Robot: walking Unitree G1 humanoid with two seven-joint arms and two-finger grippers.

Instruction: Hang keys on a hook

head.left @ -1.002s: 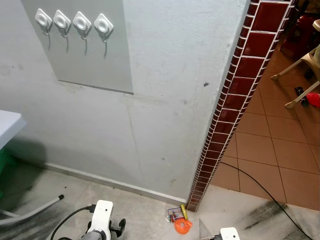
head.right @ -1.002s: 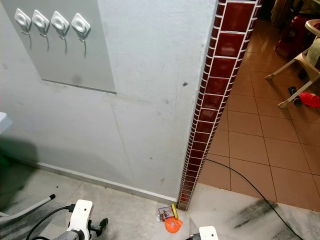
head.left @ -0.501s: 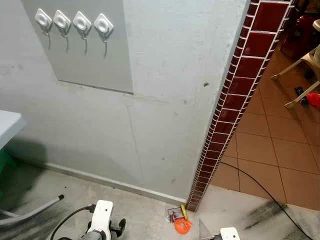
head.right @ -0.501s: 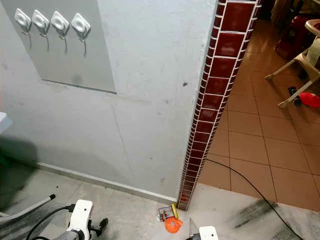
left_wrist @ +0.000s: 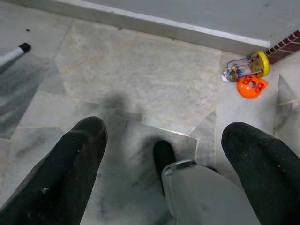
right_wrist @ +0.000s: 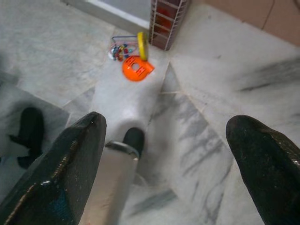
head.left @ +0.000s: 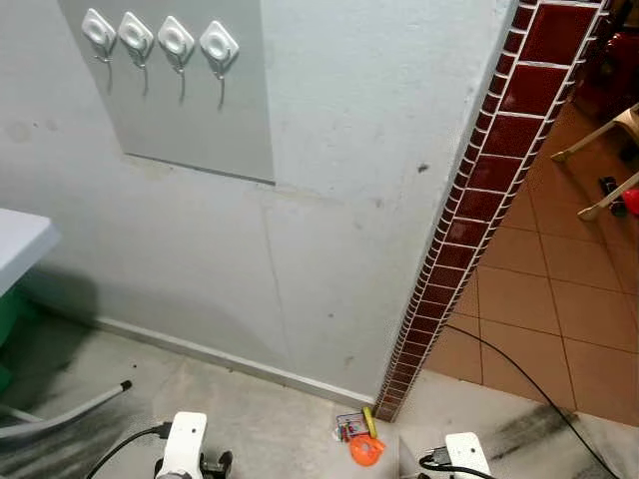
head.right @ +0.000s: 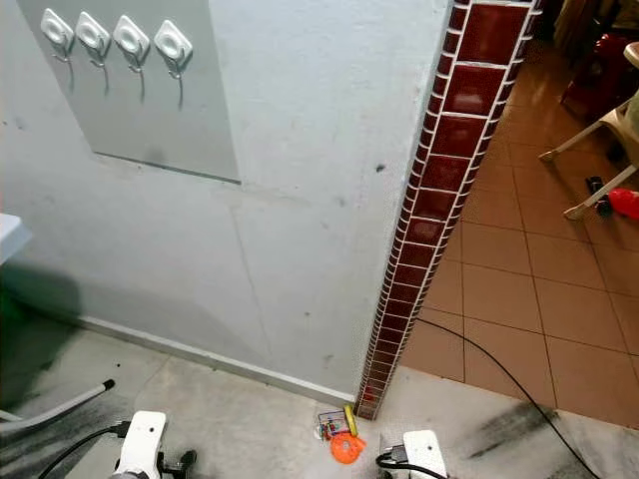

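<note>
Four hooks (head.left: 160, 38): white, in a row on a grey panel (head.left: 190, 100) fixed high on the grey wall (head.left: 349, 200), nothing hanging on any of them
Keys (head.left: 357, 436): on the floor (head.left: 250, 419) at the foot of the red-tiled wall corner (head.left: 469, 200); an orange tag, a yellow piece and a small ring with coloured bits lie together, touching or nearly so
Keys, wrist views: visible from my left wrist (left_wrist: 246, 75) and from my right wrist (right_wrist: 130, 58), well apart from both sets of fingers
My left jaws (left_wrist: 164, 168): open, fingers spread wide, holding nothing, pointed down at the marble floor
My right jaws (right_wrist: 168, 164): open, fingers spread wide, holding nothing, pointed down at the floor
My arms: both low at the bottom edge of the head view, left wrist (head.left: 183, 444), right wrist (head.left: 464, 454)
Cable (head.left: 539, 384): black, runs across the terracotta tiles on my right
Desk (head.left: 20, 244): white corner at my far left
</note>
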